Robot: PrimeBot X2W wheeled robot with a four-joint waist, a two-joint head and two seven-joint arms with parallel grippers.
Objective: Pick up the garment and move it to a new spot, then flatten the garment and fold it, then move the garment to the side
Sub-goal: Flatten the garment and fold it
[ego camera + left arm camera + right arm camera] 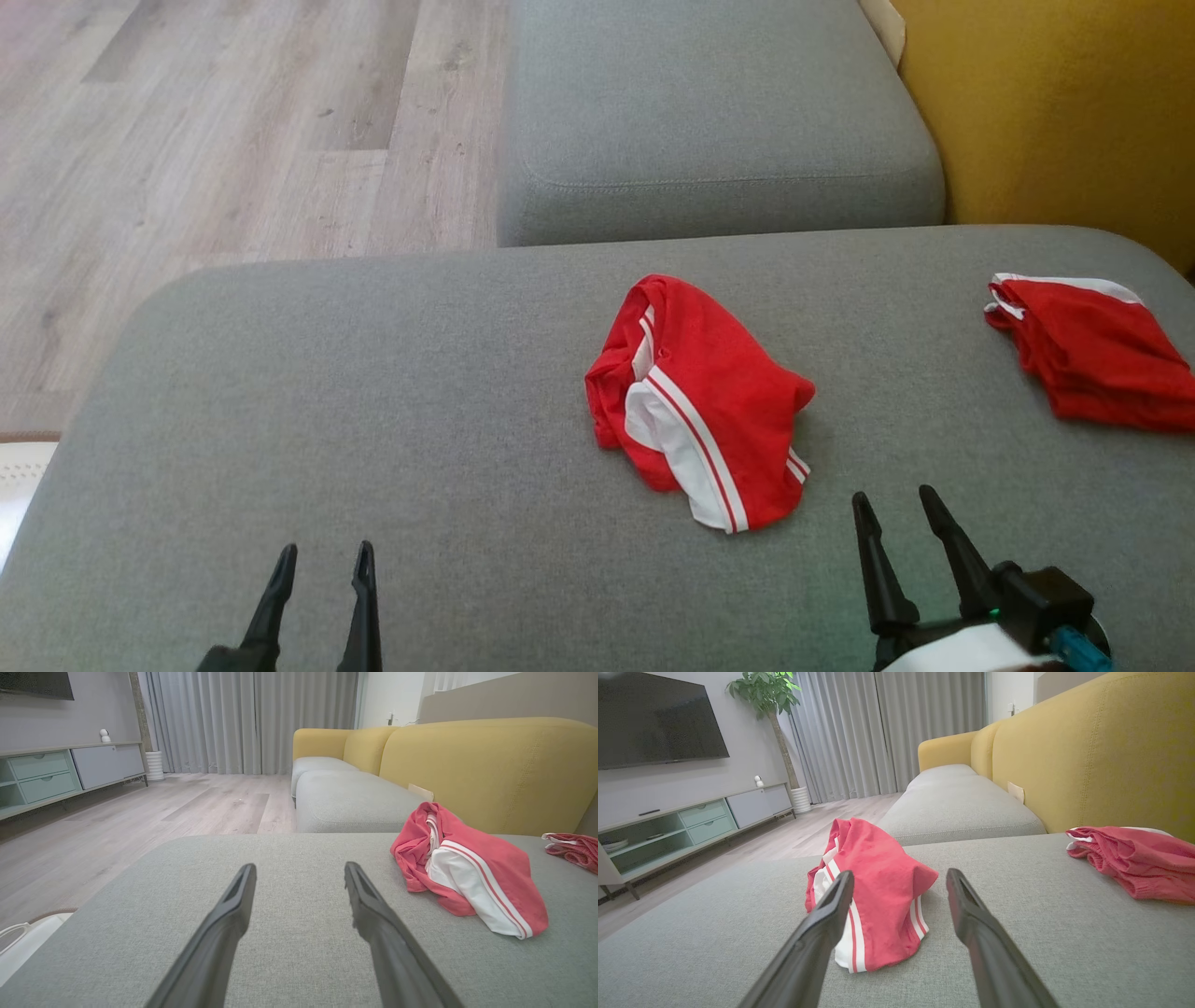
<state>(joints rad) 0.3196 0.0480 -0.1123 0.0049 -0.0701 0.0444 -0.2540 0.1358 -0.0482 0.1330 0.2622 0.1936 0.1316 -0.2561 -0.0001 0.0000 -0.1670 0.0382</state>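
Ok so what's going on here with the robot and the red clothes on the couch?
The robot holds nothing yet. A crumpled red garment with white stripes lies in a heap on the grey cushion, and a second red garment lies off to the right. The left gripper and the right gripper are both open and empty, the right one closest to the heap.

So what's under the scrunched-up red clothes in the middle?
The scrunched-up red garment lies on the gray sofa cushion, which shows all around it. Whether anything is tucked beneath its folds cannot be seen, because the cloth covers that patch.
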